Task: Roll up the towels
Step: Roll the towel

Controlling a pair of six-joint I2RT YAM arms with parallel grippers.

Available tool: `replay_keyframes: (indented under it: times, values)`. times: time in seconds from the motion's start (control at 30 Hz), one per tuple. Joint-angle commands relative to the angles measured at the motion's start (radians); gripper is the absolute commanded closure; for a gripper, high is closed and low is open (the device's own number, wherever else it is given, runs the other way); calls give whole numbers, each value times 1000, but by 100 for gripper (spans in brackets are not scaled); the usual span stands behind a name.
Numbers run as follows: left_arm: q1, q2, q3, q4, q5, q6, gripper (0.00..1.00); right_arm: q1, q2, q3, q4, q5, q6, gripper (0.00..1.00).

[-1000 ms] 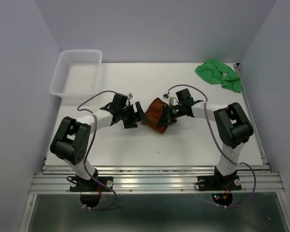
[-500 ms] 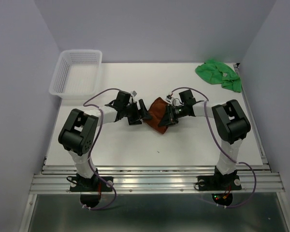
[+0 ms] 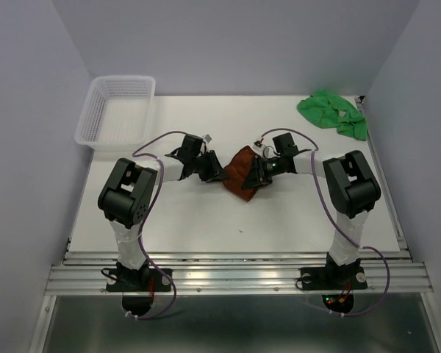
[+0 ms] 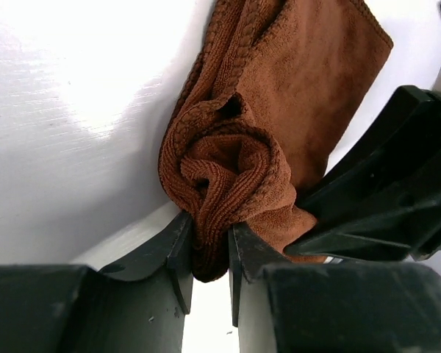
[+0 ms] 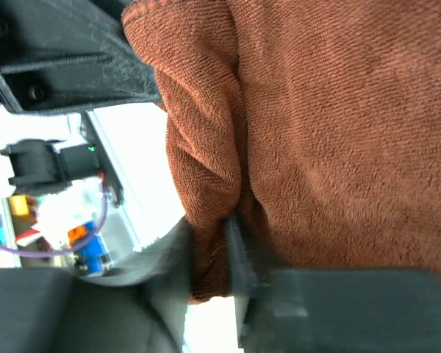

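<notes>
Two claws work one towel between them, mid-table.

Far left corner: white mesh basket (image 3: 117,110), well apart from the work.

Left gripper (image 4: 209,246): jaws drawn close, pinching the coiled end of the rust-brown towel (image 4: 242,162). Only a narrow fold sits between the fingers. The towel is partly rolled, with a loose flap spreading away across the table (image 3: 206,220).

Right gripper (image 5: 209,254): jaws likewise narrow, nipping a fold at the towel's opposite edge.

Green towel (image 3: 331,112): crumpled heap at the far right corner, not rolled, no claw near it.

Risks, as judged:
- The bite on the coil looks shallow, so a tug could pull it free and let the roll spring open.
- The claws sit just beside each other, so turning either wrist could knock fingers together.
- Opposing pulls could stretch the cloth flat rather than wind it.

Room: open white surface lies toward the near edge and on both sides of the brown towel. Walls close in at left, back and right. The green towel lies hard by the right wall and the table's edge, probably an awkward reach.
</notes>
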Motion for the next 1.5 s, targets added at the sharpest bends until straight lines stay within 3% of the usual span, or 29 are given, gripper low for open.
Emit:
replay_keyframes:
  times: [0.0, 0.07, 0.27, 0.4, 0.63, 1.13, 1.37, 1.47]
  values:
    - [0, -1, 49, -24, -86, -1, 89, -8, -87, 35, -89, 92, -109, 64]
    - [-3, -5, 64, -69, -108, 2, 92, 8, -150, 32, -108, 159, -178, 46]
    - [-22, -39, 95, -181, -147, 20, 97, 127, -318, 6, -117, 420, -264, 35]
    - [-23, -65, 97, -242, -147, 17, 99, 253, -400, -20, -96, 661, -368, 34]
    - [-23, -117, 87, -349, -155, 3, 100, 431, -423, -52, -48, 847, -461, 34]
    - [-2, -140, 37, -373, -127, -23, 100, 492, -279, -95, -21, 836, -533, 36]
    - [17, -146, 15, -353, -78, -23, 100, 523, -247, -161, 77, 1058, -565, 33]
    - [26, -145, 2, -339, -69, -21, 100, 555, -254, -218, 204, 1132, -597, 33]
